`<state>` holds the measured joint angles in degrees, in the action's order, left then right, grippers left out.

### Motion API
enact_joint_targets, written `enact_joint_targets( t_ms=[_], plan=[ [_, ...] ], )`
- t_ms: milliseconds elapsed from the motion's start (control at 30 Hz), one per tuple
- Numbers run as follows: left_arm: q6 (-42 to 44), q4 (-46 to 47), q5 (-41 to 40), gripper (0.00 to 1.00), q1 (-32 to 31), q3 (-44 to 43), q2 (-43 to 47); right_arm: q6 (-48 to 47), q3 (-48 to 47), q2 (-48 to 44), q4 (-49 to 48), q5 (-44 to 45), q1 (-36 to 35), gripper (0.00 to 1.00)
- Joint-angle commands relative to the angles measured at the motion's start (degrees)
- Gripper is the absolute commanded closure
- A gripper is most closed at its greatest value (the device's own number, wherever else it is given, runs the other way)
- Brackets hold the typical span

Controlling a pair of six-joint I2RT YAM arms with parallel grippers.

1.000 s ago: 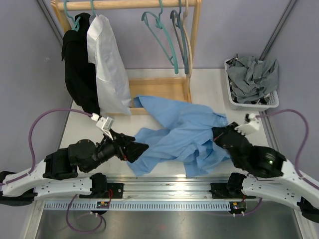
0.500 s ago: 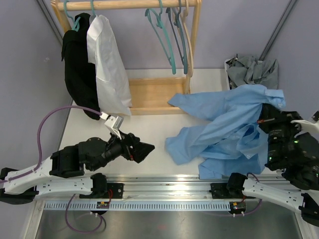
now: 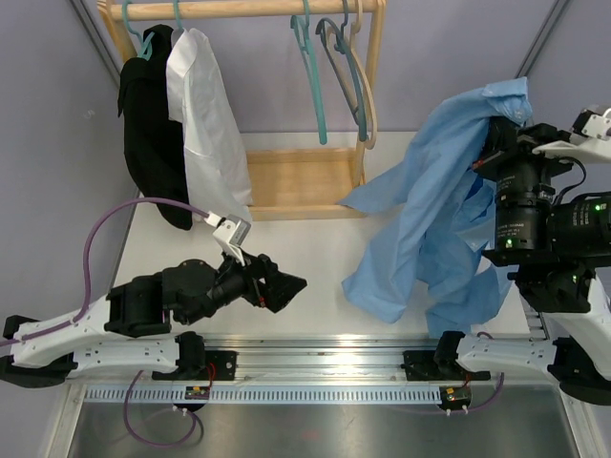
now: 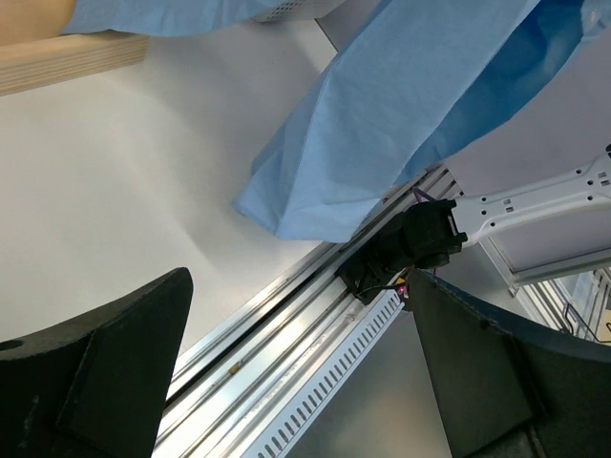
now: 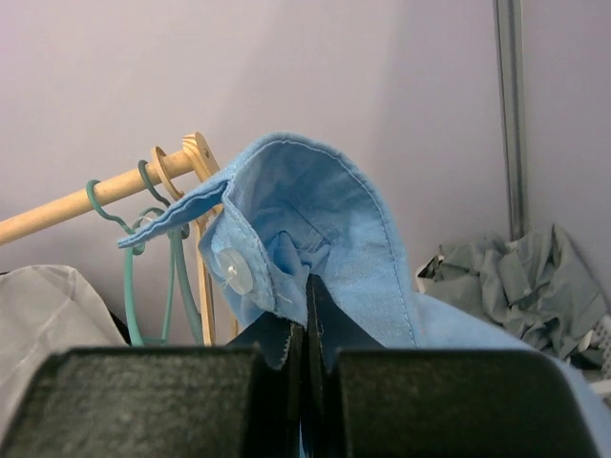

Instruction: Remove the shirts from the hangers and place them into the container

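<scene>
As it hangs high over the right side of the table, the light blue shirt drapes in long loose folds, its collar uppermost and its lower hem trailing down near the front rail. It is off its hanger and not in the basket. On the wooden rack at the back left, a black shirt and a white shirt hang side by side. A crumpled grey shirt fills the white basket at the far right, seen from the right wrist. Bare teal hangers and one pale wooden hanger dangle from the right end of the rail.

The right gripper is pinched tight on the blue collar, just beside a white button, the cloth folding over its fingertips. The left gripper hovers well above the middle of the table, jaws spread wide with nothing between them, well apart from the shirt.

The table is plain white, edged at the front by a metal rail, and pale lilac walls close in the space behind the rack.
</scene>
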<state>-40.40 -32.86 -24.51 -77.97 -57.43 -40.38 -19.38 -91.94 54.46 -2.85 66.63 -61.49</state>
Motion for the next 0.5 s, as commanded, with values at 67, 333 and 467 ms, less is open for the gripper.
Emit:
enact_joint_targets(
  t_ms=[67, 333, 467],
  plan=[
    [1.47, 4.12, 1.4, 0.01, -0.42, -3.57, -0.93, -12.26, -9.3, 3.28, -5.95, -5.54, -0.2, 1.0],
    [1.21, 5.27, 1.75, 0.01, -1.21, -3.83, -1.46, -0.68, -18.53, 11.02, 18.54, -9.49, 2.07, 1.0],
    [0.85, 4.91, 0.7, 0.01, -2.09, -3.66, -0.31, 14.83, -27.74, 16.98, 36.29, -22.21, 16.63, 1.0]
  ],
)
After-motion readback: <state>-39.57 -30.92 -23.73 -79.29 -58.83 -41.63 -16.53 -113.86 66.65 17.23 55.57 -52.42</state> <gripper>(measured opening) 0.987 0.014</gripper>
